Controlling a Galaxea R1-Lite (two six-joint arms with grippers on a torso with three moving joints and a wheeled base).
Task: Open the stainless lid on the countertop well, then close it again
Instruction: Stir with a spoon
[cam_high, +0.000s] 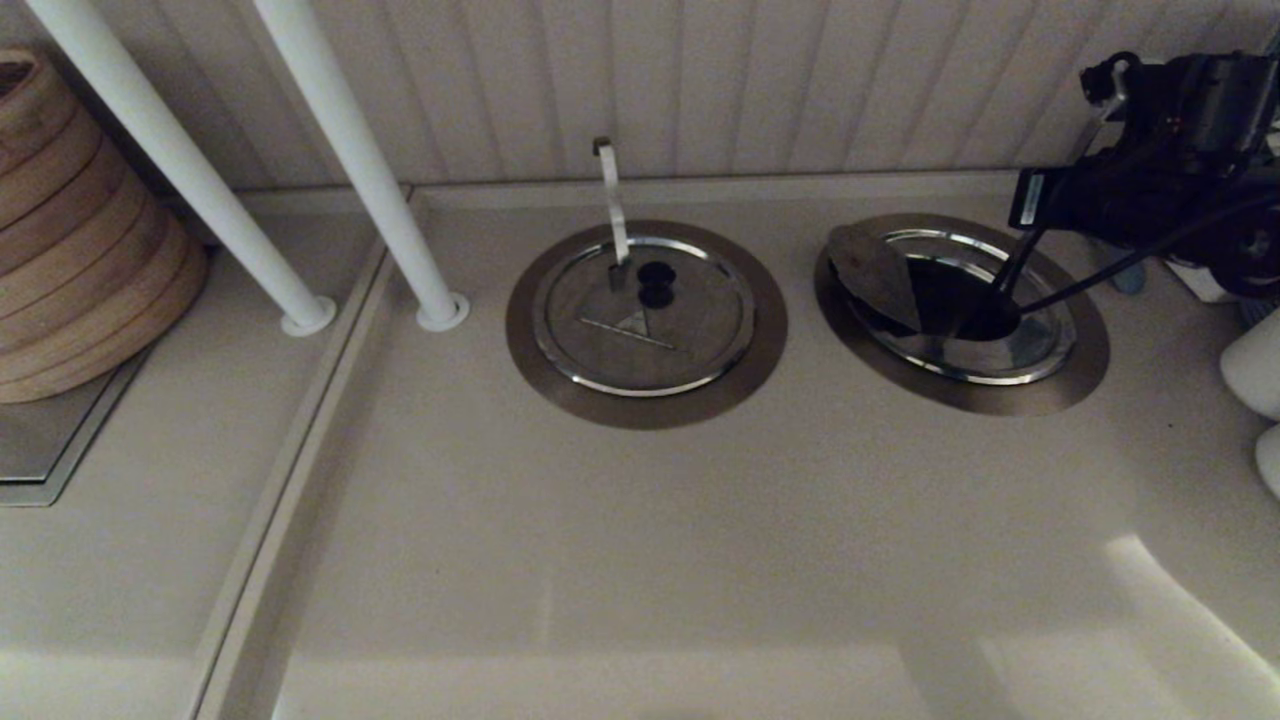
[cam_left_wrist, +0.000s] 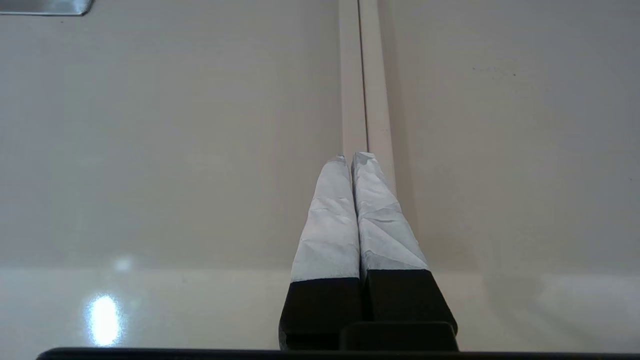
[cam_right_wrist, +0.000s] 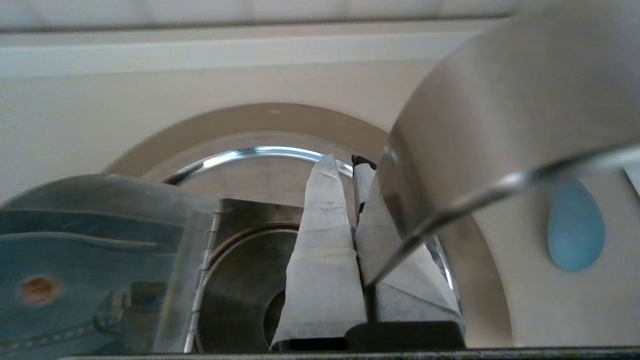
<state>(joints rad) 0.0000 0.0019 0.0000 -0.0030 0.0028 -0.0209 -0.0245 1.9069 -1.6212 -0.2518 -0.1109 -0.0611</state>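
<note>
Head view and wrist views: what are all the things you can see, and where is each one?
stainless lid: one, shiny steel, lifted and tilted over the right-hand well
countertop well: one, brownish-grey collar, dark inside, right side of the counter
second lid: one, steel with black knob, closed on the middle well
upright handle: one, steel, standing at the second lid's back edge
white poles: two, white, back left
bamboo steamers: one stack, brown, far left
countertop: one, beige, under everything
left gripper: one, white-wrapped fingers, shut, above the countertop
right gripper: one, white-wrapped fingers, shut on the stainless lid
</note>
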